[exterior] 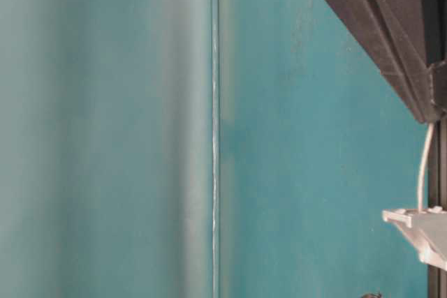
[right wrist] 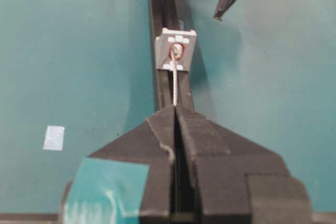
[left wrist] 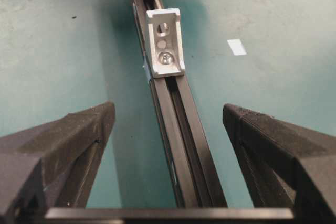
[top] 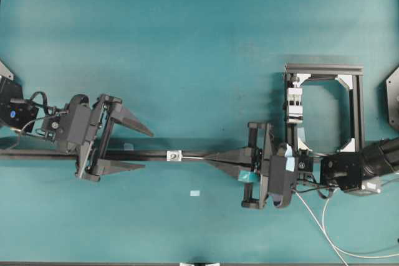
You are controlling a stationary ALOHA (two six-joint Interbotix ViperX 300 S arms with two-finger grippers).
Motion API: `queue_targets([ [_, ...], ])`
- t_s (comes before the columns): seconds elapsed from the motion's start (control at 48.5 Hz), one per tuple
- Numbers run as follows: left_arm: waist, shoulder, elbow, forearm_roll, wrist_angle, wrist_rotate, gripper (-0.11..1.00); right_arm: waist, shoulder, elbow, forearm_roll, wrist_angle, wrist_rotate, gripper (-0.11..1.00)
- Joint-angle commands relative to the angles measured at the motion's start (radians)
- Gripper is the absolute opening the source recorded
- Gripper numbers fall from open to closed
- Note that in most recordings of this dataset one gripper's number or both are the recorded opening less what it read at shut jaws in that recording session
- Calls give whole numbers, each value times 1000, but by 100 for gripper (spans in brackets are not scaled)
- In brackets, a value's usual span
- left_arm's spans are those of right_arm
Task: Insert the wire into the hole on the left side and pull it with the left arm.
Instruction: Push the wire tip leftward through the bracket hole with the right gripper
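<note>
1. The right gripper [right wrist: 176, 109], the one with teal tape, is pinched tight on the wire [right wrist: 174, 80], holding its stiff tip straight and level with the corner bracket [right wrist: 177, 50] on the black rail [left wrist: 181, 129].
2. The tip sits right at the hole [right wrist: 176, 52]; whether it is through, I cannot tell.
3. On the bracket's far side waits the left gripper [top: 128, 147], fingers spread wide astride the rail, likely so it can catch the tip as it emerges.
4. Slack wire trails behind the right gripper, away from the bracket.

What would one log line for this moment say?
right hand: shut on wire | wire tip: at hole | left hand: open, waiting beyond bracket
</note>
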State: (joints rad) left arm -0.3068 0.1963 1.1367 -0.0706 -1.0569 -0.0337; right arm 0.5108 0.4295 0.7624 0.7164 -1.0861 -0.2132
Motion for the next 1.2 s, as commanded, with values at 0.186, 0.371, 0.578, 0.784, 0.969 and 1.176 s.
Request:
queue_targets([
  [0.186, 2, -9, -8, 3, -6, 0, 61, -20, -9, -31, -6, 20, 2, 5],
  [0.371, 2, -9, -6, 3, -5, 0, 61, -29, 2, -43, -21, 23, 0, 5],
  [0.578, 2, -9, -6, 3, -6, 0, 61, -43, 6, -51, -48, 28, 0, 5],
  [0.784, 2, -9, -8, 3, -6, 0, 61, -57, 6, -60, -75, 38, 0, 5],
  [0.969, 0, -9, -8, 6, -5, 0, 61, -67, 11, -67, -87, 40, 0, 5],
  [1.176, 2, -9, -9, 5, -5, 0, 61, -80, 14, -74, -101, 41, 0, 5],
])
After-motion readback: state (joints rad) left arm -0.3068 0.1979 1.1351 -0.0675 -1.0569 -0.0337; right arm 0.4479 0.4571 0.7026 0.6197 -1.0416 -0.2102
